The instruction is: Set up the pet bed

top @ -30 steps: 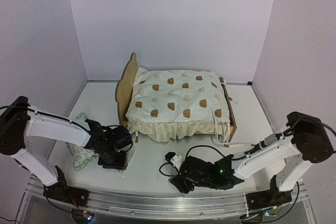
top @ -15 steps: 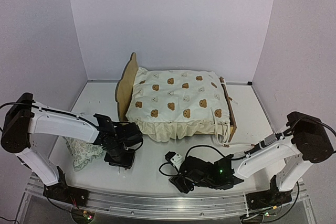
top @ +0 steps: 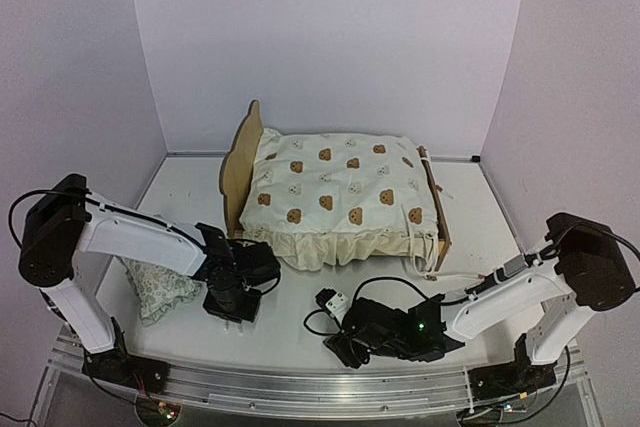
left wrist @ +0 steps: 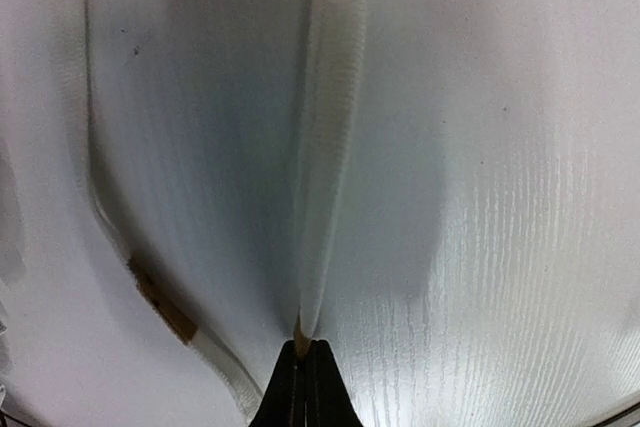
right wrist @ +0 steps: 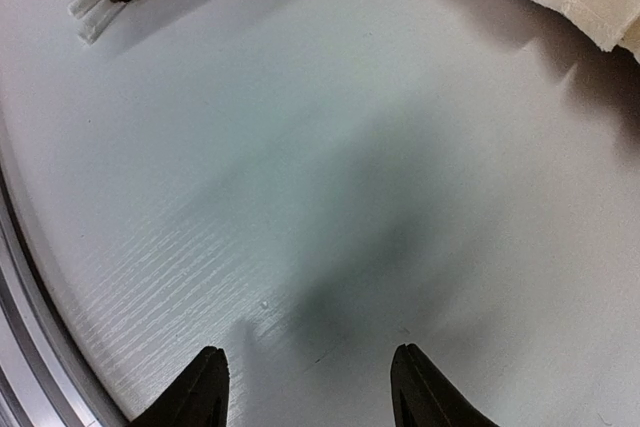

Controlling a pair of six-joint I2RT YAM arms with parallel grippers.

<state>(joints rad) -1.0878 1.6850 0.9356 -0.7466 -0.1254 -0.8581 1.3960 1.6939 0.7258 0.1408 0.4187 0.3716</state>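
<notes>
Light plywood pet bed frame with rounded bear-ear headboard (top: 240, 159) sits at the back centre of the white table (top: 300, 292), topped by the cream bear-print ruffled cover (top: 340, 192). Left gripper (left wrist: 304, 375) is down at the table just off the bed's front-left corner, fingers clenched on 1 thin cream fabric tie (left wrist: 325, 147). Small pale floral pillow (top: 155, 287) lies beside the left arm. Right gripper (right wrist: 308, 387) is low over bare table, 2 fingers spread, grasping nothing.

Cream ruffled cover (top: 345, 192) with brown bear faces, light plywood pet bed (top: 238, 167), pale floral pillow (top: 156, 289), white table (top: 280, 342) with fine wood grain, pale lilac walls (top: 330, 37).
</notes>
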